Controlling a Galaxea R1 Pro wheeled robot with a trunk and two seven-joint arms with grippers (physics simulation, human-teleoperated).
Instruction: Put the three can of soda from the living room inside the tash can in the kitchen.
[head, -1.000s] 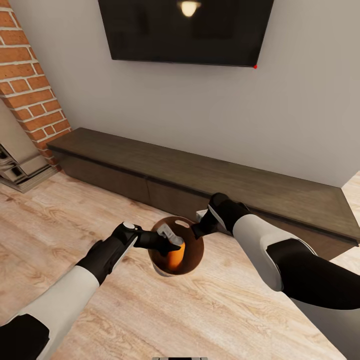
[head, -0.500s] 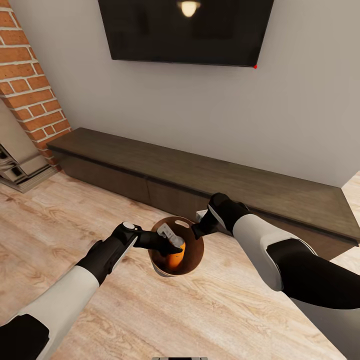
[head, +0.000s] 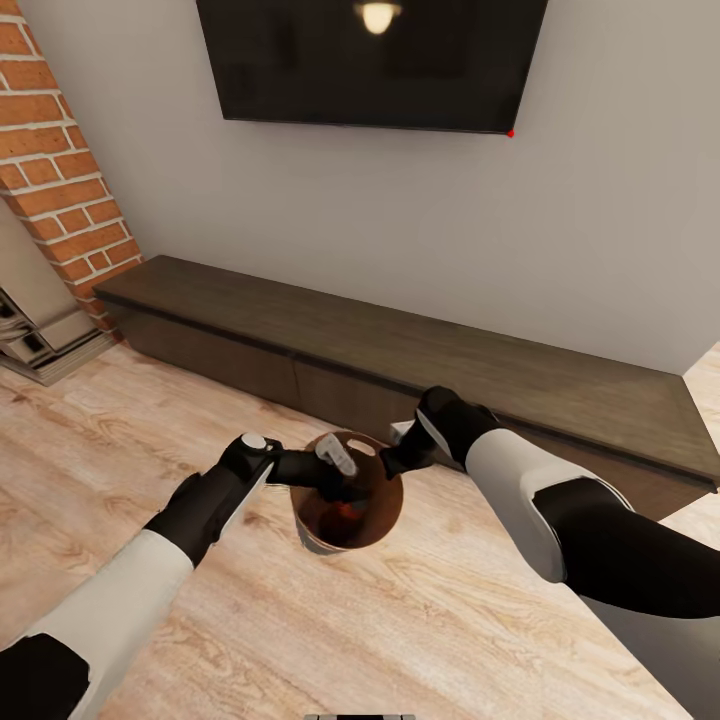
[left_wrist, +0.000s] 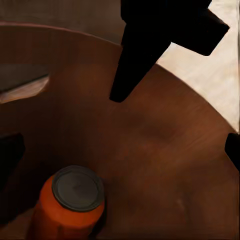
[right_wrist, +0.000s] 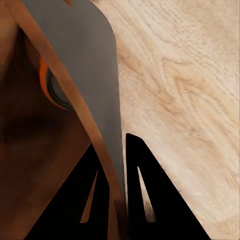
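- Orange soda can with a silver top (left_wrist: 71, 202) stands upright inside the small round bin with a brown wood-like inside and pale grey outside (head: 385, 500), low against the inner wall (the left wrist view looks straight down onto its lid).
- Left gripper (head: 338, 468) hangs just above the bin's mouth with its two dark fingers spread and nothing between them; the can sits free below, so I judge the drop into the bin to be done for this one.
- Right gripper (right_wrist: 117, 187) pinches the bin's thin rim, one finger inside the brown wall and one outside on the grey, closed on the wall itself. Held so, the bin is presumably steadied, or carried, while the other arm works over the opening.
- Seen from the right wrist, a sliver of orange and silver (right_wrist: 50, 85) shows past the rim, which agrees with the can resting inside.
- Round about are a pale wood plank floor (head: 450, 620), a long low dark-brown media bench (head: 400, 350) along the grey wall, a black wall-mounted screen (head: 370, 60) and a red brick column (head: 55, 150); this looks like the living room, not a kitchen.
- Two other cans cannot be seen, so by my reckoning one of three is binned, and the bin has yet to reach the kitchen.
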